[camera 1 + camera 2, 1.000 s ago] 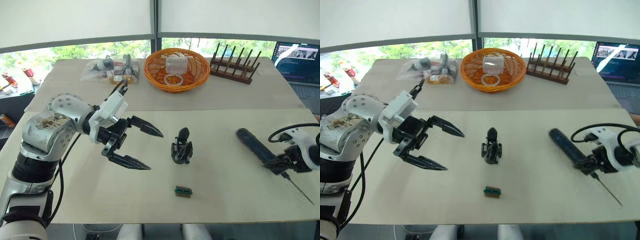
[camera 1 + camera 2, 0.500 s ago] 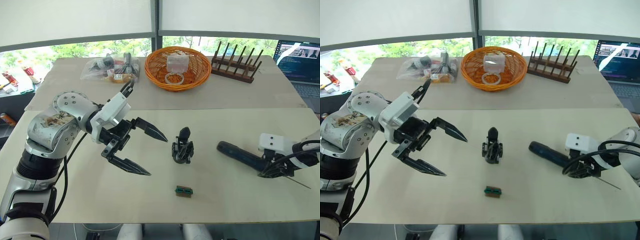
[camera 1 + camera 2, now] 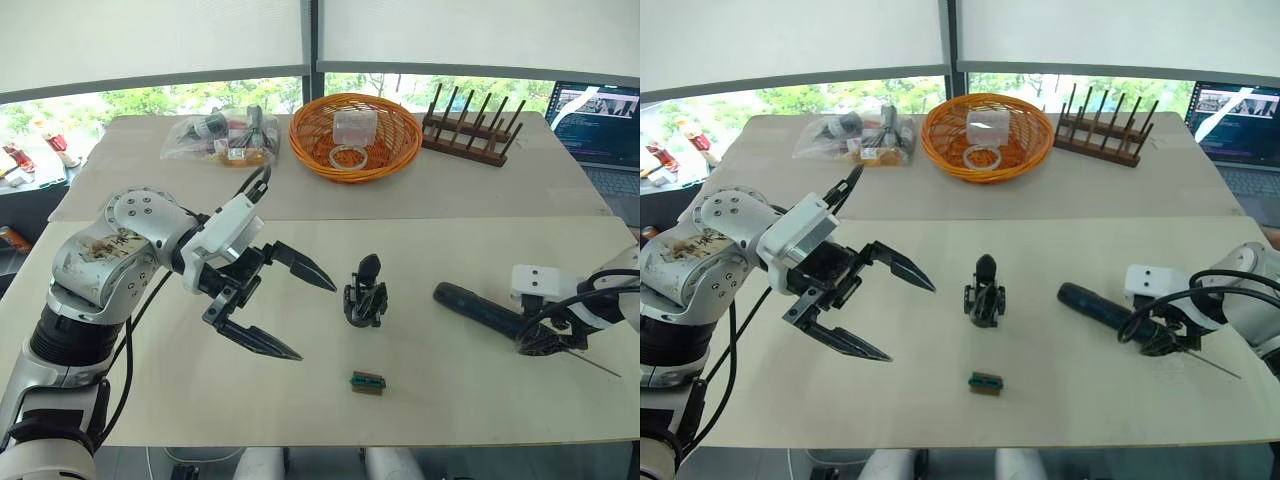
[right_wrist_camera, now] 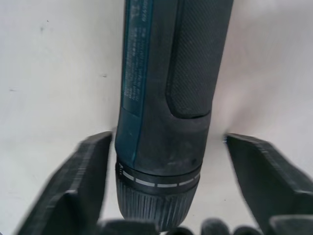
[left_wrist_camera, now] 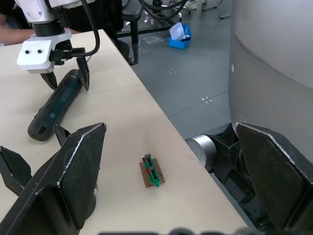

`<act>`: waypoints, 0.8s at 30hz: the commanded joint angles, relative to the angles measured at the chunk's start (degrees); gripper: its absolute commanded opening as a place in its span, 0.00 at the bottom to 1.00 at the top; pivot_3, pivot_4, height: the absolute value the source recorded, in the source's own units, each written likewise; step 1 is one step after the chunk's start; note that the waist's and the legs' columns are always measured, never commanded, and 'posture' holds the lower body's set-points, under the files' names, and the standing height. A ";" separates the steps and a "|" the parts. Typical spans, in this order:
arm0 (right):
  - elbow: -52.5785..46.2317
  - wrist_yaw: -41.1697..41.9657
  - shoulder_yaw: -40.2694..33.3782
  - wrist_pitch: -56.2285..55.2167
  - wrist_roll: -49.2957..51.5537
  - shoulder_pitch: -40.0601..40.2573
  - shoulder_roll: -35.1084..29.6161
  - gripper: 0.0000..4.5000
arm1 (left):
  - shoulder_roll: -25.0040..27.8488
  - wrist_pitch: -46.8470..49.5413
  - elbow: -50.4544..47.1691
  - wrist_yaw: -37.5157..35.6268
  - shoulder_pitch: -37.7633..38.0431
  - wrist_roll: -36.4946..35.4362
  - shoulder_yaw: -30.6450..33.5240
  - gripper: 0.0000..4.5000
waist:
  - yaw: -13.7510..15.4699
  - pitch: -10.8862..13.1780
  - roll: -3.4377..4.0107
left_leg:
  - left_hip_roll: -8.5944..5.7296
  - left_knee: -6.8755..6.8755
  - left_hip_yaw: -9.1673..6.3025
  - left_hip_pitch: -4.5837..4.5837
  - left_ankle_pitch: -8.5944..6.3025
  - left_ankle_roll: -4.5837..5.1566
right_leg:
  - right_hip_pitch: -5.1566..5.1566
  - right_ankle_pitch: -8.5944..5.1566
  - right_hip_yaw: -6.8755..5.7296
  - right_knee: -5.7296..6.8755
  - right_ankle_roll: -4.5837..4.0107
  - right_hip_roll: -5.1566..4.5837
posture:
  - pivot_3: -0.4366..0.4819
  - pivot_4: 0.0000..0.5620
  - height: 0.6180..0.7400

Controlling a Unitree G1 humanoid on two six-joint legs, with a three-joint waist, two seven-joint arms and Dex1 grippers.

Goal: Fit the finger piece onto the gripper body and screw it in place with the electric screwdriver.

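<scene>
Screwdriver runs off the right wrist view's edge, bit hidden behind the collar. Finger piece can't be told apart on the gripper body, too small. Laptop beside the rack cut off by the edge.

Pale wooden tabletop, made of two boards meeting at a seam across the middle.

Near board: gripper body standing upright about centre; small green-and-black rectangular block lying just nearer the front edge; electric screwdriver lying flat to the right, well apart from the gripper body, thin bit pointing toward the right edge.

Far board: orange wicker basket in the middle; clear plastic bag of small items to its left; dark wooden peg rack to its right; laptop at the far right corner.
</scene>
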 commanded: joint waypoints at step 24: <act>-61.70 -38.59 -64.69 26.58 39.32 30.58 42.42 0.43 | -1.90 -13.94 8.44 -1.47 12.59 12.28 -9.93 1.00 | 2.33 -0.14 -0.23 | -0.05 0.08 -0.02 -0.33 0.11 -0.12 | -0.68 -0.04 0.09 0.74 -0.09 0.05 | 0.48 0.27 1.00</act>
